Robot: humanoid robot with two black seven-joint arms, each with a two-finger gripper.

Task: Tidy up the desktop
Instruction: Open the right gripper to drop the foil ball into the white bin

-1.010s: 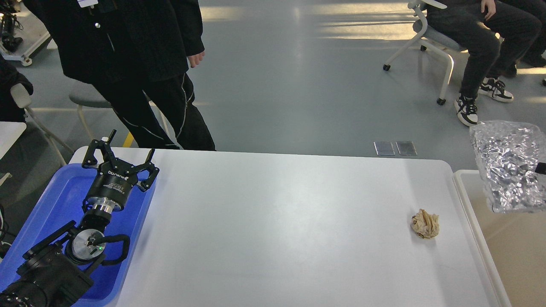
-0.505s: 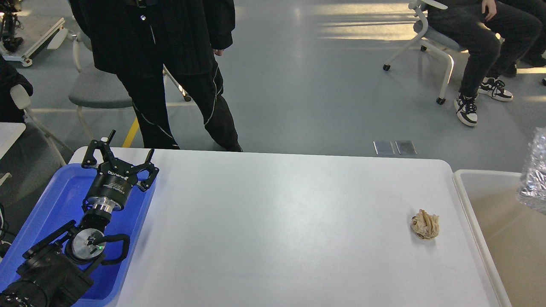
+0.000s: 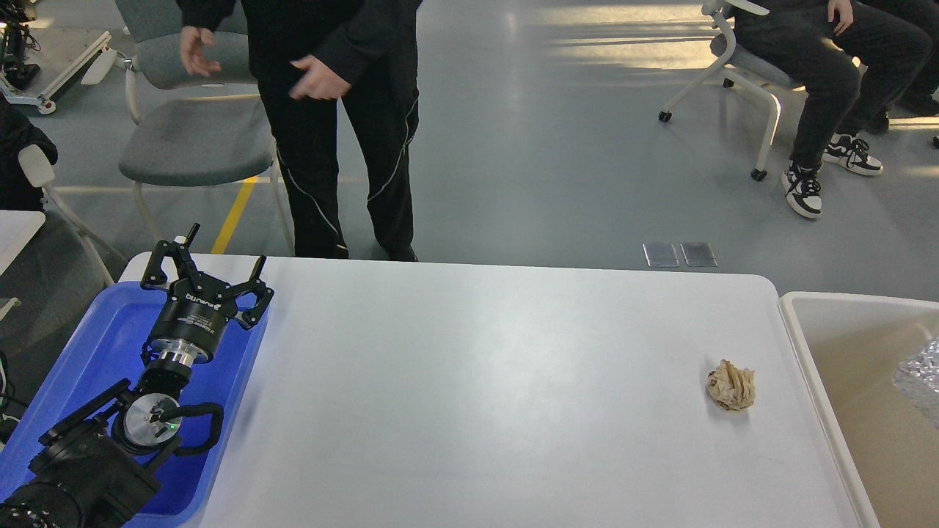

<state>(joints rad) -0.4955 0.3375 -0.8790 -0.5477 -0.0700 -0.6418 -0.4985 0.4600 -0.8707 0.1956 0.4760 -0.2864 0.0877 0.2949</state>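
Note:
The white desktop [image 3: 469, 381] fills the middle of the head view. A crumpled tan paper ball [image 3: 731, 386] lies on it near the right edge. My left gripper [image 3: 220, 260] is open and empty, hovering above the far end of the blue tray [image 3: 88, 352] at the left. A crinkled silver foil bag [image 3: 921, 378] shows at the right frame edge inside the cream-white bin [image 3: 807, 345]. My right gripper is out of view.
A person in black [image 3: 337, 125] stands just beyond the table's far edge, with a grey chair [image 3: 191, 139] beside. Another person sits on a chair [image 3: 741, 66] at the far right.
The silver foil bag has dropped from above the bin down into it and is nearly out of frame. The standing person has moved to the right. My left arm has not moved.

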